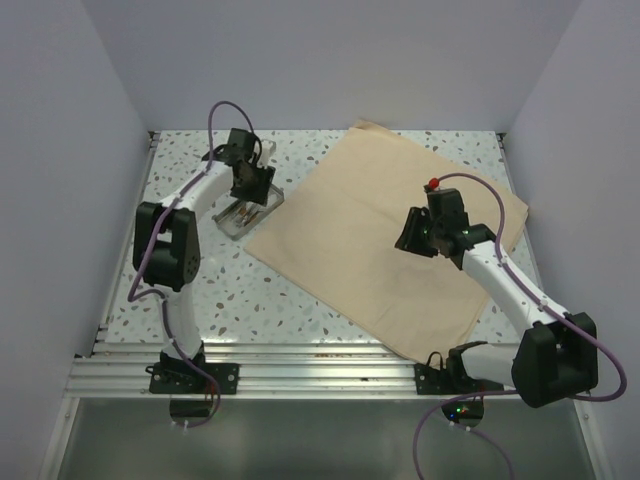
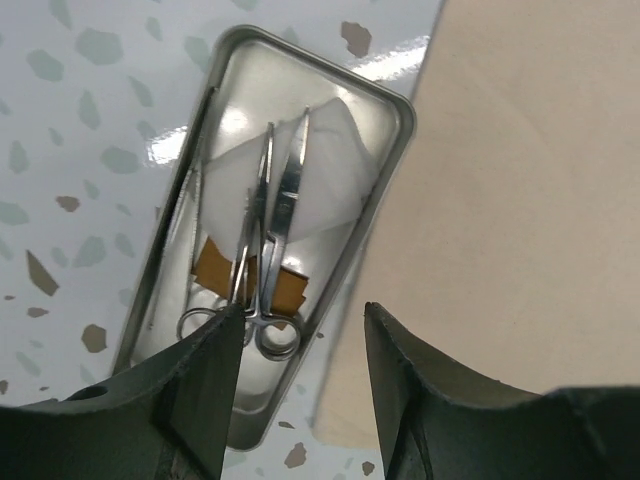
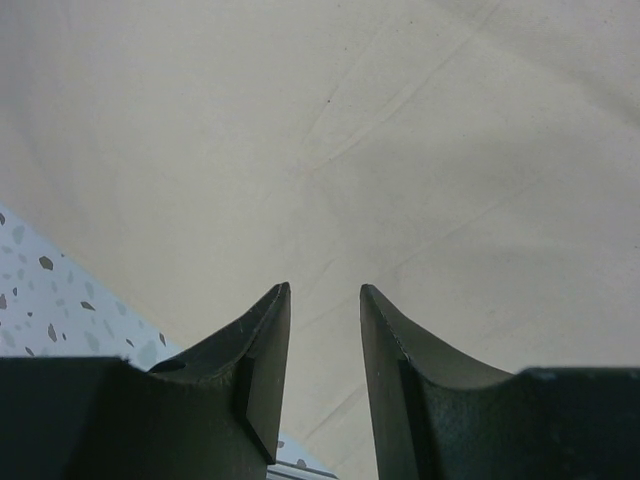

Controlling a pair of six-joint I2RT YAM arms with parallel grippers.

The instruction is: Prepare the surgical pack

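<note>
- A large, plain tan-beige cloth sheet (image 1: 390, 250) is spread flat and unfolded on the white, grey-speckled bench (image 1: 200, 290). It is turned at an angle, so that one corner is pointed toward the back wall. A few faint creases are seen across its surface.
- A small rectangular steel tray (image 2: 398, 115) with rounded corners is set on the bench just beside the cloth sheet's left edge, off the fabric. A narrow strip of bench is seen between the two.
- Slim silver scissor-handled instruments (image 2: 275, 220) are laid lengthwise inside the steel tray. They are laid over a folded white gauze square (image 2: 335, 190) and a small brown slip (image 2: 212, 265). Their ring handles are turned toward the end of the tray nearer the left wrist camera.
- The left claw (image 2: 302, 312) is held over the steel tray, to the left of the cloth sheet. Its two dark fingers are spread and nothing is pinched between them. One finger is seen across the ring handles in the wrist view, but whether they are touched cannot be told.
- The right claw (image 3: 324, 290) is held above the right half of the cloth sheet, pointed down at the fabric. Its fingers are parted with a clear gap and nothing is gripped. The fingertips are not touching the cloth sheet.
</note>
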